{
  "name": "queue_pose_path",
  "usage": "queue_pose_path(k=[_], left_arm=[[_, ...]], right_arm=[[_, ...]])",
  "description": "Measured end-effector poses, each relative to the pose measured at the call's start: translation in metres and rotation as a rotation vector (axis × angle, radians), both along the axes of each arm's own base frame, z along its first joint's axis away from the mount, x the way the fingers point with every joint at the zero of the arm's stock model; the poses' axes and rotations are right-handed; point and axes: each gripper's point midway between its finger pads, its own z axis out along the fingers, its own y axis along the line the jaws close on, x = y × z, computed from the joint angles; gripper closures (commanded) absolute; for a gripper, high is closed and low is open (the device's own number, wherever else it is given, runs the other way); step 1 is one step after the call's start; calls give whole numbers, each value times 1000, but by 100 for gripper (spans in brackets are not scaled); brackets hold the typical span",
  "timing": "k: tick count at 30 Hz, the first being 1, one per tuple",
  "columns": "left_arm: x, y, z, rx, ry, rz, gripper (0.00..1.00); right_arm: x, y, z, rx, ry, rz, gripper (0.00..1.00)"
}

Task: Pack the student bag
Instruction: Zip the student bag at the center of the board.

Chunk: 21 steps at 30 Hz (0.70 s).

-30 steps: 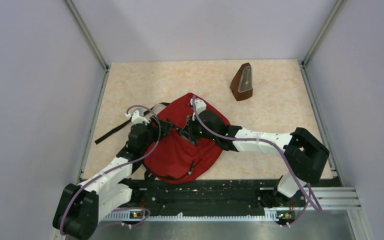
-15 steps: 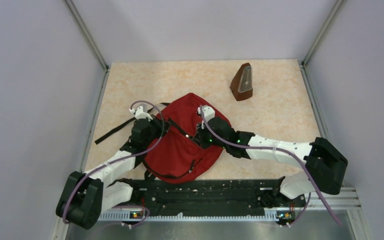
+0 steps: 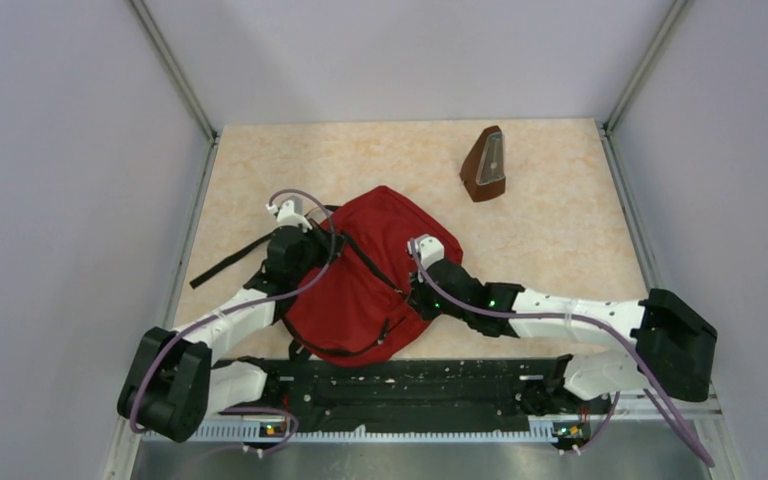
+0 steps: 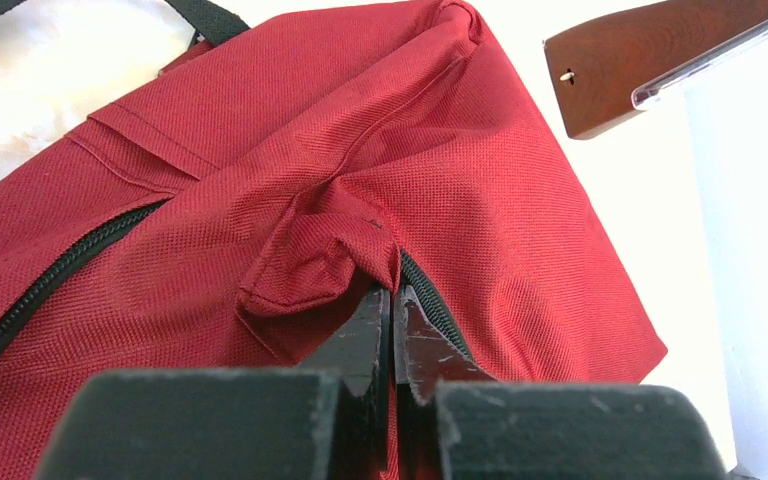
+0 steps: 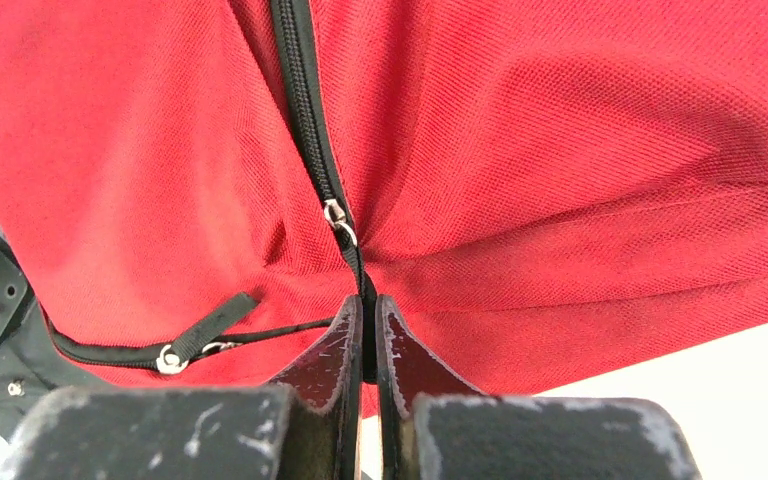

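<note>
The student bag (image 3: 380, 225), red with black straps, lies flat in the middle of the table. My left gripper (image 3: 328, 247) is at its left side, shut on a fold of red fabric (image 4: 310, 265) beside a black zipper line (image 4: 50, 275). At the bag's right side my right gripper (image 3: 416, 288) is shut on the black pull that hangs from the zipper slider (image 5: 337, 216). In the right wrist view the bag (image 5: 560, 140) fills most of the frame, and its cloth is drawn taut toward the jaws.
A brown pyramid-shaped metronome (image 3: 485, 165) stands at the back right, also seen in the left wrist view (image 4: 650, 60). A black strap (image 3: 225, 262) trails left from the bag. A second zipper pull (image 5: 200, 330) lies on the bag's front. Metal rails border the table.
My left gripper has shut on the bag's fabric. My right gripper, still shut on the zipper pull, has moved right and nearer along the zipper line.
</note>
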Motion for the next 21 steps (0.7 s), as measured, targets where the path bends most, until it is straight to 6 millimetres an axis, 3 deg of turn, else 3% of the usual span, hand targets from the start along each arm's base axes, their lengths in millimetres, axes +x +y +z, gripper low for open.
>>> queue_pose_path(k=[4,5,6,7,8,9,11,13,17,21], left_arm=[[1,-1,-1,11,1,-9,100],[1,-1,-1,12,1,-11,93],[1,-1,-1,13,0,-12,77],[1,-1,-1,17,-2,-14,51],[1,-1,-1,26,-4,-16,37],[2,1,-1,38,-10,-14,23],[6,3,3,48,-25,-3,9],[7,7,6,64,-41,11,6],[8,18,25,86,-104,51,4],[5,38,47,123,-164,111,2]], right_arm=[[1,-5,1,3,-13,-25,100],[2,-7,0,2,-15,-31,100],[2,-8,0,1,-16,-36,100],[2,-8,-1,0,-15,-40,96],[2,-8,-1,0,-16,-42,77],[2,-9,0,0,-17,-40,48],[0,-12,0,-11,-21,-32,25],[-2,-19,0,-39,-28,-13,18],[2,-26,10,-52,-54,2,16],[29,-38,31,-18,-85,-53,15]])
